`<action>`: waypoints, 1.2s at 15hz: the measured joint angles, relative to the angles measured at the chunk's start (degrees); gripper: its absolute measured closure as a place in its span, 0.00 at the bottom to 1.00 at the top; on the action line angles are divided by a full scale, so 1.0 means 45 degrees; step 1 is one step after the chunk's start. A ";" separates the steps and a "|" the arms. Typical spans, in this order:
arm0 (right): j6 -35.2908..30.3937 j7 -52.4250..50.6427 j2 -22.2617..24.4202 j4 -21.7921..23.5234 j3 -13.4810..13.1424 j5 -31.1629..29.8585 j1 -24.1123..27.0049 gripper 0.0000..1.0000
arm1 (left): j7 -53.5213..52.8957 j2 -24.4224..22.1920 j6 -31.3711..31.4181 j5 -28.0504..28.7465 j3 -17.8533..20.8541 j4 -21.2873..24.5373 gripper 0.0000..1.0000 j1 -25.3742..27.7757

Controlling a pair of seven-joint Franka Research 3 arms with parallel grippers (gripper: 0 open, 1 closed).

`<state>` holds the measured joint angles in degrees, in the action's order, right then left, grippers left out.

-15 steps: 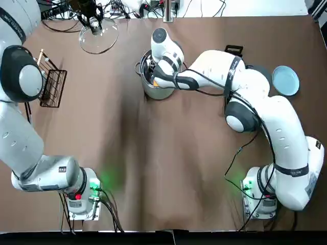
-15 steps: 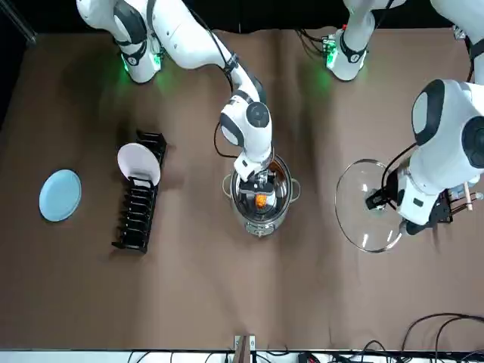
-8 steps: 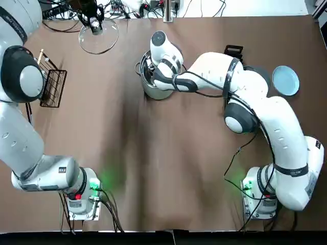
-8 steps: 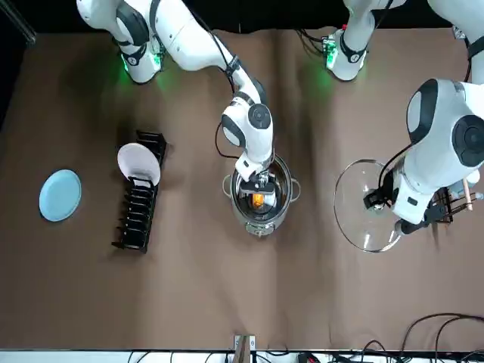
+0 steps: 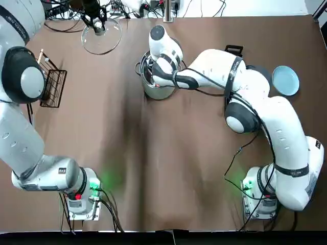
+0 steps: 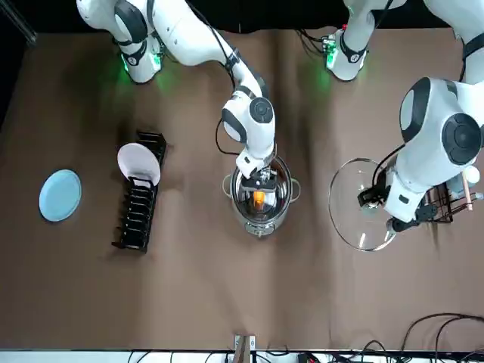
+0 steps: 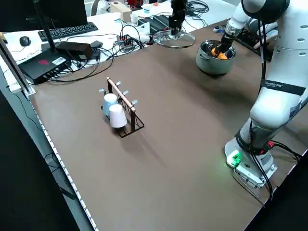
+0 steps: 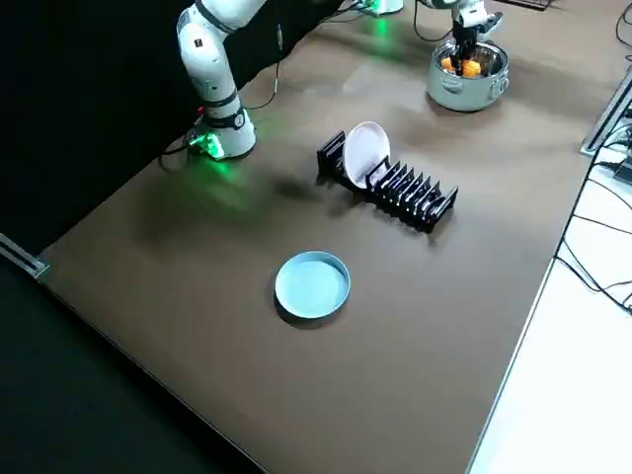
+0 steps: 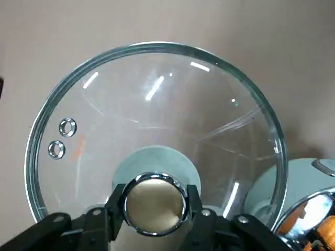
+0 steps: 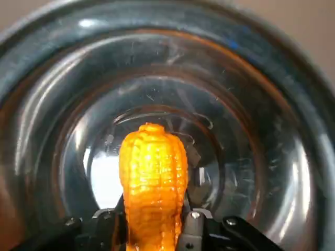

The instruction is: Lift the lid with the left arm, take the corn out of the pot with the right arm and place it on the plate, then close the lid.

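While the corn (image 10: 153, 172) is inside the pot (image 5: 153, 92), the plate (image 5: 285, 80) lies at the right, well apart from it. At the pot, my right gripper (image 10: 154, 222) reaches down inside, fingers closed narrowly on the corn's lower end; the cob stands upright. I judge it light and stiff, with a ribbed skin that may be slick, so a mid-body hold would tip less. Far left, the left gripper (image 9: 154, 219) is clamped on the knob (image 9: 154, 203), holding the fragile glass lid (image 9: 157, 104) clear of the pot.

left pincer (image 9: 154, 208) | clamped on lid (image 9: 157, 99) | pot (image 9: 308, 210) beside
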<state>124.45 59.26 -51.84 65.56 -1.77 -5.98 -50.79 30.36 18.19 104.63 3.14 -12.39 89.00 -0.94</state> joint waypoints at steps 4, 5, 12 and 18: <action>-0.0943 0.0001 0.0875 -0.0089 -0.0012 0.0010 0.0021 0.61 | 0.0065 0.0000 0.0006 -0.0015 -0.0586 -0.0004 0.49 -0.0113; -0.1369 0.0001 0.1129 -0.0096 -0.0023 0.0010 0.0043 0.61 | 0.0237 -0.0001 0.0010 -0.0028 -0.0877 -0.0009 0.49 -0.0116; -0.4184 -0.0003 0.3041 0.0124 -0.0272 0.0010 0.1467 0.61 | 0.3145 0.0199 0.1668 0.0392 -0.1505 0.0098 0.49 -0.1886; -0.4291 -0.4422 0.6183 0.3503 -0.0351 0.0010 0.5588 0.61 | 0.6443 0.1787 0.2971 0.2011 -0.1502 0.0144 0.49 -0.4318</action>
<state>105.14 39.36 -24.02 81.32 -3.35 -5.94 -25.64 59.36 26.23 118.00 12.19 -19.15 89.65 -20.37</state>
